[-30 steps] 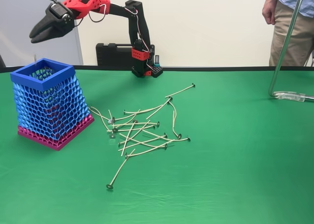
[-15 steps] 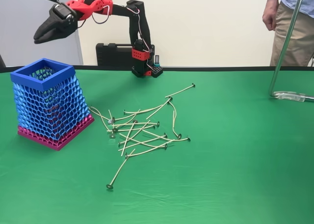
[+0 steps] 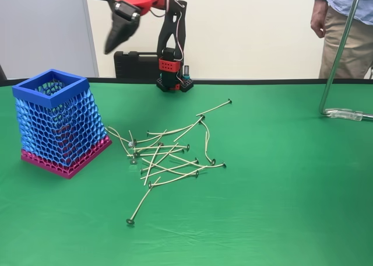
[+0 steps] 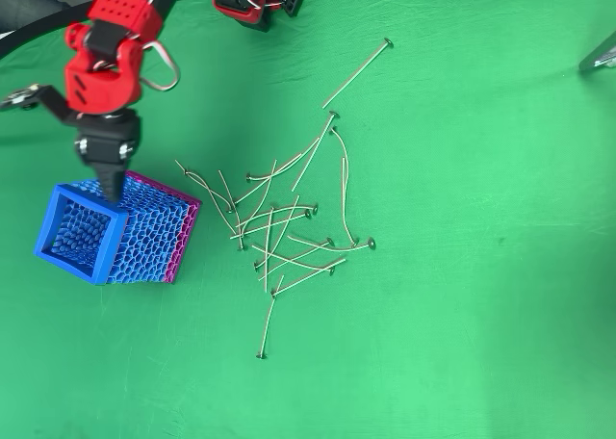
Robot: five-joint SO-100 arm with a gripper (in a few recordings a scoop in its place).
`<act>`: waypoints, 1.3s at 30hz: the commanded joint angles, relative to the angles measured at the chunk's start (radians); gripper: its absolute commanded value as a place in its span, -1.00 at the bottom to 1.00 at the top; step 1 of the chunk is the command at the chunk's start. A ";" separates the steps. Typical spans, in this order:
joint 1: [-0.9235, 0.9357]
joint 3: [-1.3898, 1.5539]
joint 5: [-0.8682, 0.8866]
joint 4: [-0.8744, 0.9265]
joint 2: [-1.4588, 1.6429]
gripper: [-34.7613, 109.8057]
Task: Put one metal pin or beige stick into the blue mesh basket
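Observation:
The blue mesh basket (image 3: pixel 55 126) with its pink base stands upright on the green cloth at the left; from overhead its square rim (image 4: pixel 58 229) shows the open top. Several thin beige pins (image 3: pixel 166 155) with round metal heads lie in a loose pile right of the basket, seen from above as pins (image 4: pixel 289 232). My red and black gripper (image 3: pixel 112 44) hangs high in the air, right of and behind the basket, pointing down. Its jaws look closed with nothing visible between them. From overhead the gripper (image 4: pixel 109 187) sits beyond the basket's far right corner.
A black case (image 3: pixel 134 65) sits behind the arm's base (image 3: pixel 173 79) at the table's back edge. A metal stand pole (image 3: pixel 338 50) rises at the right, with a person (image 3: pixel 344 27) standing behind it. One pin (image 3: pixel 140 205) lies apart toward the front.
The gripper has swung from above the basket's left side to the right and slightly downward, and now points more steeply down. Basket and pins have not moved.

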 commanded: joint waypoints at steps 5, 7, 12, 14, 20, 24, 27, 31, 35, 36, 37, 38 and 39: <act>-0.186 0.373 0.023 0.015 0.321 -0.51; -0.233 0.466 0.037 0.032 0.408 -0.51; -0.316 0.712 0.081 0.020 0.629 -0.51; -0.341 0.801 0.107 0.012 0.716 -0.51; -0.408 1.049 0.183 0.032 0.991 -0.51; -0.431 1.186 0.224 0.037 1.118 -0.51; -0.439 1.278 0.247 0.017 1.184 -0.51; -0.440 1.381 0.265 -0.058 1.209 -0.51; -0.440 1.448 0.268 -0.091 1.243 -0.51; -0.440 1.448 0.279 -0.084 1.249 -0.51; -0.440 1.448 0.284 -0.077 1.258 -0.51; -0.442 1.448 0.285 -0.064 1.264 -0.51; -0.443 1.448 0.291 -0.049 1.275 -0.51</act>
